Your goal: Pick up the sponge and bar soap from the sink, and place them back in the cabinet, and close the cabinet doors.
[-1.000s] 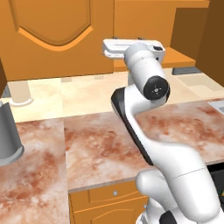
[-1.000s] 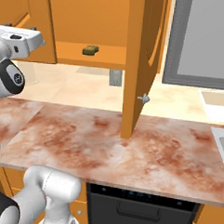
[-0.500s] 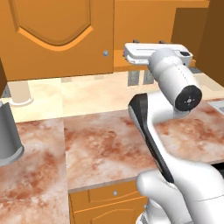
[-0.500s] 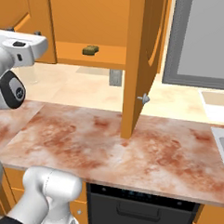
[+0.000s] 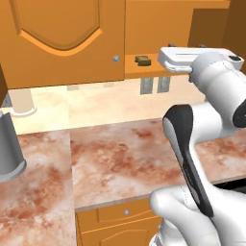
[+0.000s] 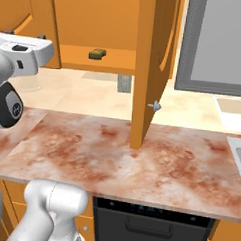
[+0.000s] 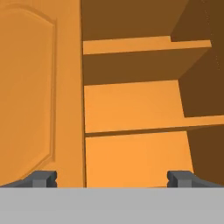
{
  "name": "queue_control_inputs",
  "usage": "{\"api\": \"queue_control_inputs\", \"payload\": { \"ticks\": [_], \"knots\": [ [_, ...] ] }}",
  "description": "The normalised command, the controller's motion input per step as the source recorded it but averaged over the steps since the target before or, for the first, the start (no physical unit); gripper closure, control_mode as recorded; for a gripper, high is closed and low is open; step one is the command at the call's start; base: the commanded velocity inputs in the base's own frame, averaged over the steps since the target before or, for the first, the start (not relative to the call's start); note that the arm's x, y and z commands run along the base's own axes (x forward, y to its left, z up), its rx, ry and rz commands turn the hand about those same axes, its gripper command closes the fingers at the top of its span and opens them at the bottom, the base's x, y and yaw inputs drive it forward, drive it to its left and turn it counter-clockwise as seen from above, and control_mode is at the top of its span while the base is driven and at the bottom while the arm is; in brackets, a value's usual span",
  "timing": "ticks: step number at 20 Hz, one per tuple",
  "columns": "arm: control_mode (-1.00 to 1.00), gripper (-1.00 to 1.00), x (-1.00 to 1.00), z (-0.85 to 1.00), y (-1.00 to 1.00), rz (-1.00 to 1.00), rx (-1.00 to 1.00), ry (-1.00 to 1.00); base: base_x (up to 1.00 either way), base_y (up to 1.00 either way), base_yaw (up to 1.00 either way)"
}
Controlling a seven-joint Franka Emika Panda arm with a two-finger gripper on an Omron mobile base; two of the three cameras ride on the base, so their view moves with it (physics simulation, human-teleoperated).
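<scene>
**Sponge shelved, empty gripper facing the open cabinet**

The sponge [image 6: 97,53], a small dark yellow-brown pad, lies on the lower shelf of the cabinet [image 6: 92,21], at about 11 o'clock in the right base view and near 1 o'clock in the left base view [image 5: 142,60]; judged from this, half of the returning is done. The bar soap cannot be placed from these frames; the sink is at the right edge of the right base view. The gripper [image 7: 113,178] holds nothing, its two tips spread wide, and points into the cabinet interior, probably after a release or before turning away. One cabinet door [image 6: 151,64] stands swung out over the marbled counter [image 6: 141,153], its knob at 3 o'clock of the door edge; the other door [image 5: 62,38] fills the 11 o'clock area of the left base view. The hand view alone reveals the bare upper shelf [image 7: 144,43]; the base views alone reveal the sponge and counter
</scene>
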Motion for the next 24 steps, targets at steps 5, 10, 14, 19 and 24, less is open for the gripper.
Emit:
{"api": "queue_control_inputs", "payload": {
  "ticks": [5,10,14,19,24],
  "knots": [
    [-1.00,-1.00,-0.54,0.01,-0.28,0.00,0.00,0.01,0.00,0.00,0.00],
    [-1.00,-1.00,-0.59,0.00,-0.33,0.00,0.00,0.00,0.00,0.00,0.00],
    [-1.00,-1.00,-0.59,0.00,-0.36,0.00,0.00,0.00,0.00,0.00,0.00],
    [-1.00,-1.00,-0.57,0.00,-0.39,0.00,0.00,0.00,0.00,0.00,0.00],
    [-1.00,-1.00,-0.47,0.00,-0.39,0.00,0.00,0.00,0.00,0.00,0.00]
  ]
}}
